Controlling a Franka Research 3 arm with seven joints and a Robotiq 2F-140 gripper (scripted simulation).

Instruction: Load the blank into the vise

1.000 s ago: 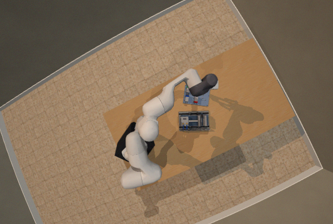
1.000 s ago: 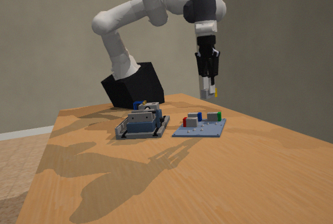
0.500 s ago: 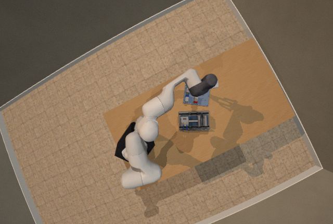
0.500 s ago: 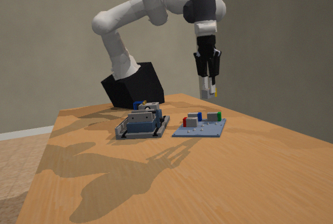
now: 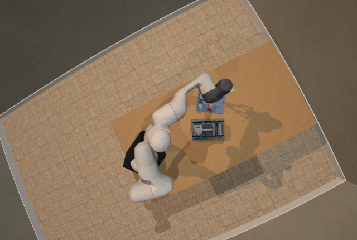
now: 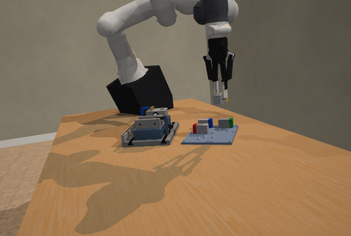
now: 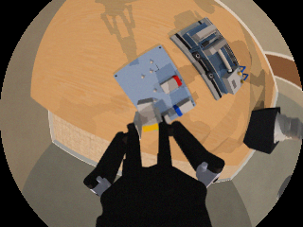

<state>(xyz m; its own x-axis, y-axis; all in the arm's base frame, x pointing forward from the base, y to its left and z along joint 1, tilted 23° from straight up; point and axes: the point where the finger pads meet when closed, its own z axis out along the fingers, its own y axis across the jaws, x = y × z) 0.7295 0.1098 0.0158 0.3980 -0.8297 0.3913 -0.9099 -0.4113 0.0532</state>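
The end effector (image 6: pixel 220 90) gripped the yellow-ended blank (image 6: pixel 220 98), high in the air at the right of the exterior view, above the infeed plate (image 6: pixel 224 138). Picking up looked done. Carrying it to the milling vise (image 6: pixel 149 131) remained.

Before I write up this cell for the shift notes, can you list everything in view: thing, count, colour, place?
Table: one, orange wood; carries everything.
Milling vise: one, grey and blue, on its grey raised plate; left of the infeed plate in the exterior view, nothing between its jaws.
Infeed plate: one, light blue; on the table under the pincer.
Blanks on the plate: three, grey; red end, blue end, green end.
Yellow-ended blank: one, grey; held in the air above the plate.
Pedestal: one, black; at the table's far edge.
Arm: one, white.
Pincer: one, black; shut on the yellow-ended blank.
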